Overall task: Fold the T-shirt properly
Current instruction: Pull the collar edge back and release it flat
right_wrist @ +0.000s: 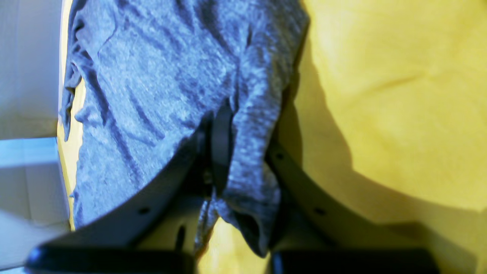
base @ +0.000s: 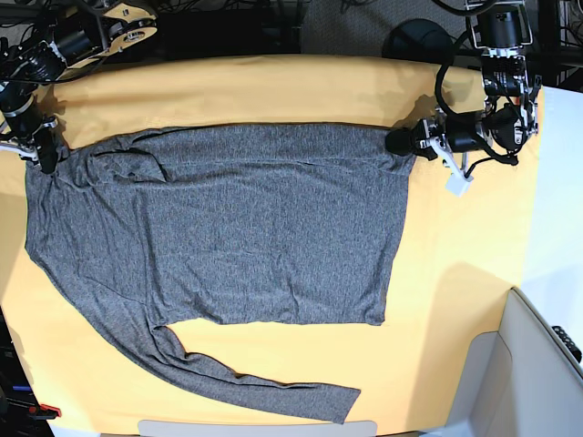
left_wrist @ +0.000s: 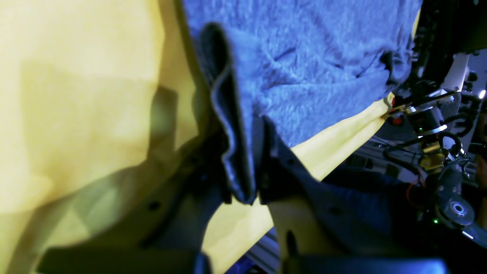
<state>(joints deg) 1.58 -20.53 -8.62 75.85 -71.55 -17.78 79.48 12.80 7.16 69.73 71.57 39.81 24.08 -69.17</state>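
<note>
The dark-grey T-shirt (base: 228, 228) lies spread flat on the yellow-covered table (base: 273, 86), with one long sleeve (base: 264, 387) trailing toward the front edge. My left gripper (base: 398, 142) is at the shirt's far right corner. In the left wrist view this gripper (left_wrist: 243, 167) is shut on a pinched fold of the fabric (left_wrist: 312, 57). My right gripper (base: 44, 157) is at the far left corner. The right wrist view shows that gripper (right_wrist: 228, 167) shut on a bunched edge of the shirt (right_wrist: 152, 76). Both corners are slightly raised.
A pale grey box (base: 537, 364) stands at the front right corner. Dark equipment sits at the front left edge. A black round base (base: 419, 36) stands behind the table. Bare yellow cloth runs along the back and right of the shirt.
</note>
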